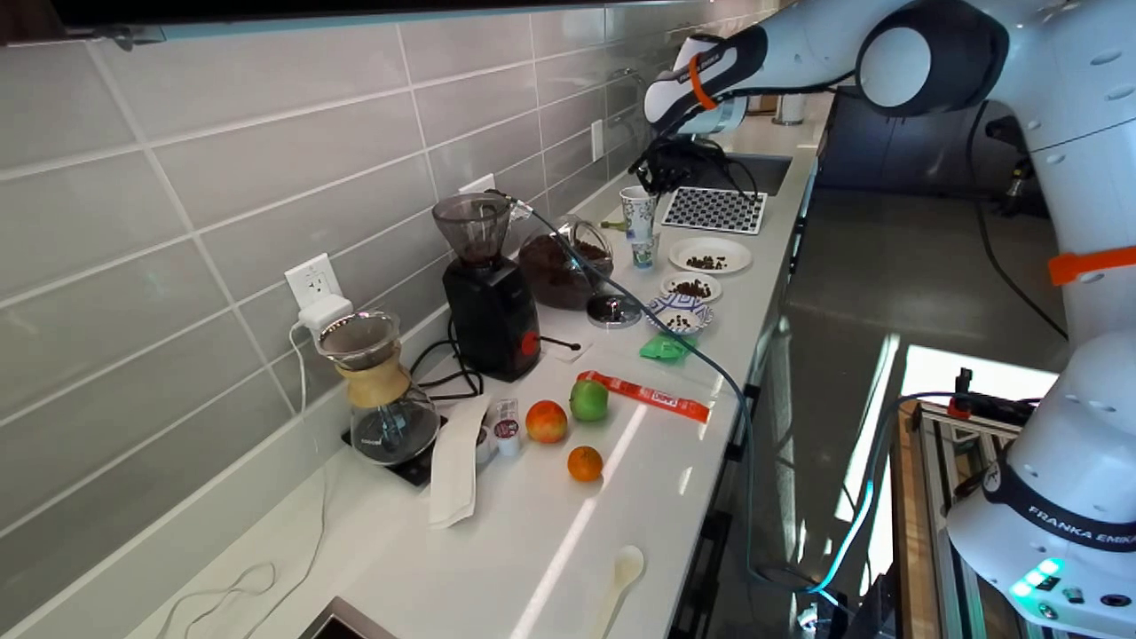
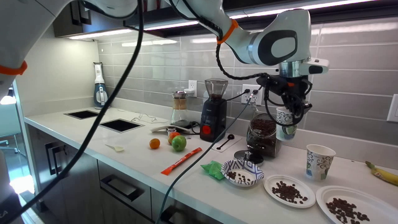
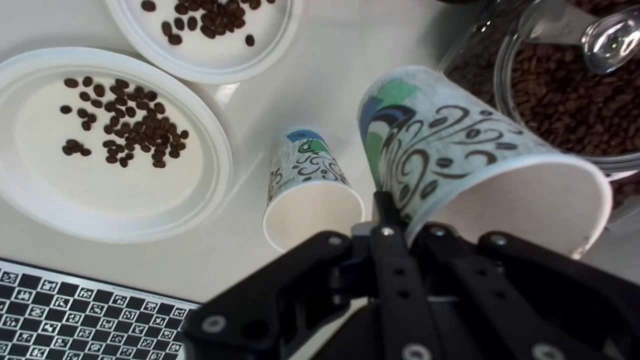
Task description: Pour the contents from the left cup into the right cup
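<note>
Two patterned paper cups show in all views. My gripper [image 3: 406, 225] is shut on the wall of the held cup [image 3: 440, 135], near its rim. In an exterior view the held cup [image 2: 285, 133] hangs above the counter, close to upright, beside the bean jar. The standing cup [image 3: 310, 162] is upright on the counter, apart from the held cup; it also shows in an exterior view [image 2: 320, 163]. The visible inside of the standing cup is pale, with no contents seen. The bottom of the held cup's inside is hidden, so its contents cannot be told.
A glass jar of coffee beans [image 2: 264, 143] stands behind the held cup. A large plate [image 3: 105, 210] and a small plate [image 3: 215, 70] hold beans, as does a patterned bowl [image 2: 242, 183]. A banana [image 2: 384, 175], checkered board [image 3: 95, 315] and black grinder [image 2: 213, 119] are around. A cable hangs across the counter.
</note>
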Available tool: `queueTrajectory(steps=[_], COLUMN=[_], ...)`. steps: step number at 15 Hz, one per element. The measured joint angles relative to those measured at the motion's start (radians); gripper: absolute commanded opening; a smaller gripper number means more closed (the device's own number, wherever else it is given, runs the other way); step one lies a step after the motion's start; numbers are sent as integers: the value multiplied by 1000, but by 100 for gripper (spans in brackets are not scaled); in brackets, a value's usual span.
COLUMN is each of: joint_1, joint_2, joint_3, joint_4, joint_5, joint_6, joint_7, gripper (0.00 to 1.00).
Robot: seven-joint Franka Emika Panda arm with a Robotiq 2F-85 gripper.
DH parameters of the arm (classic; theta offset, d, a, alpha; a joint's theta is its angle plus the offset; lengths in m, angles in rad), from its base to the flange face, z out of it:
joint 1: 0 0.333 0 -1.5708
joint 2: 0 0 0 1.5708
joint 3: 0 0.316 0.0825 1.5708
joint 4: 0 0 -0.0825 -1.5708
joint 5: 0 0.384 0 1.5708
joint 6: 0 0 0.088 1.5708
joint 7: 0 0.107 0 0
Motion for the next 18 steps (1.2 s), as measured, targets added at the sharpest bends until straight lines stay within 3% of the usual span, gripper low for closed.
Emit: queueTrajectory(steps=[4, 7, 11, 15, 18], joint_1=[12, 51, 127, 233, 344], joint_2=[-115, -178, -195, -137, -45], joint_3=[-30, -80, -175, -353, -531], joint_4=[-80, -169, -304, -383, -393], joint_5=[-78, -200, -380, -518, -495], joint_6=[46, 204, 517, 869, 1030], joint_7=[-67, -75, -42, 40, 53], gripper=[1, 1, 1, 1, 4])
